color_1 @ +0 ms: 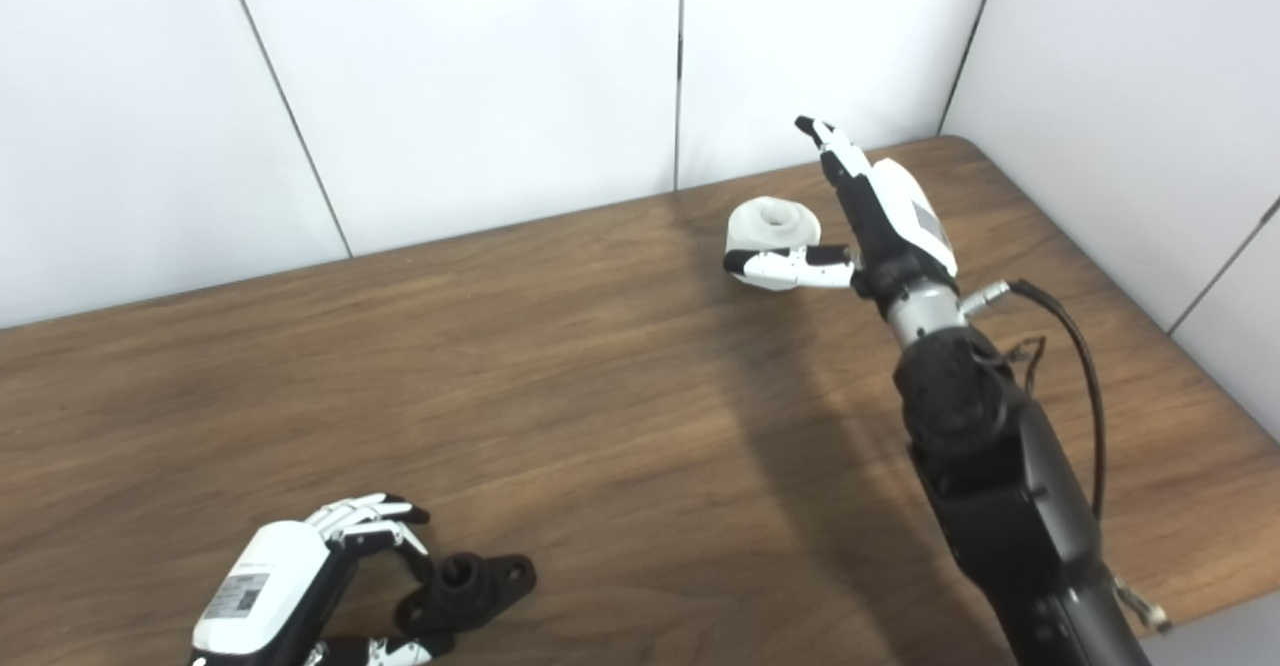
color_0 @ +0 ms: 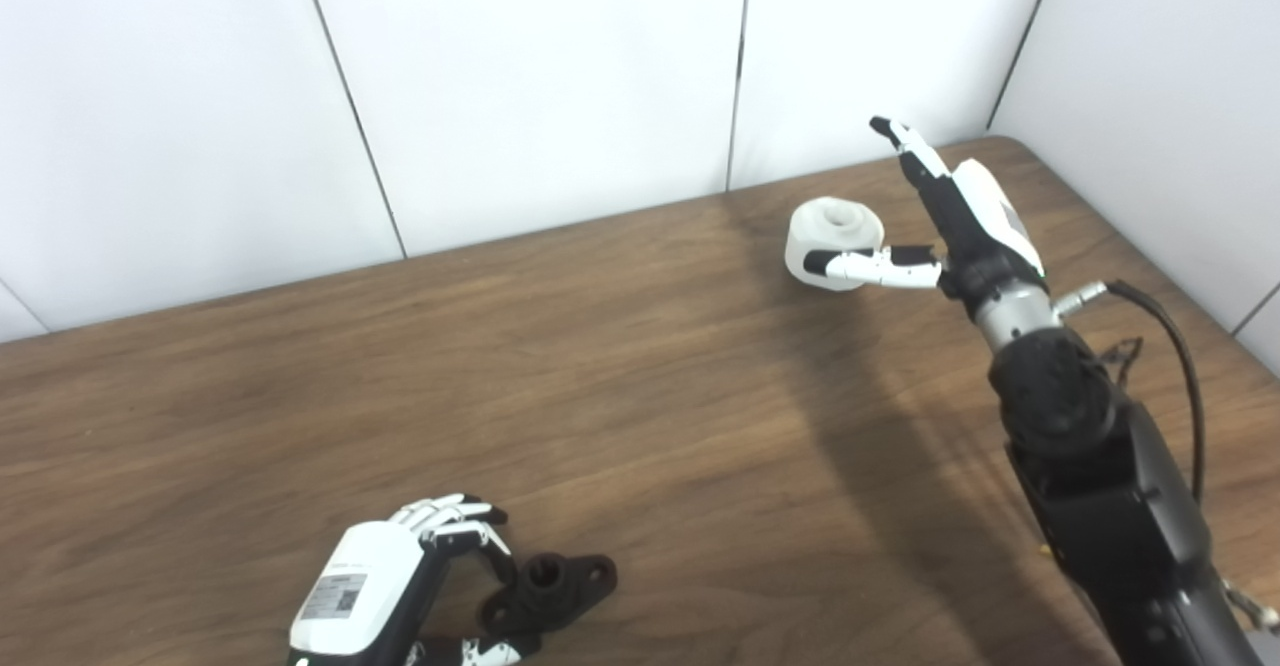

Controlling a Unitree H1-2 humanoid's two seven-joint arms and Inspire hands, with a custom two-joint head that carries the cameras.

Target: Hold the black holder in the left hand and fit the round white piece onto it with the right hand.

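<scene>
A black holder [color_0: 550, 589] with a round socket and flat ears lies on the wooden table near the front left. My left hand [color_0: 400, 576] curls around its left end, fingers above and thumb below, touching it but not clearly closed on it. Far back on the right stands the round white piece [color_0: 833, 242], a short cylinder with a hole on top. My right hand [color_0: 950, 216] is open just to its right, fingers stretched upward and the thumb [color_0: 870, 265] reaching across the piece's front.
The brown wooden table [color_0: 620, 396] runs back to white wall panels [color_0: 520, 76]. Its right edge and rounded back corner lie close behind my right hand. A black cable [color_0: 1180, 356] loops beside my right forearm.
</scene>
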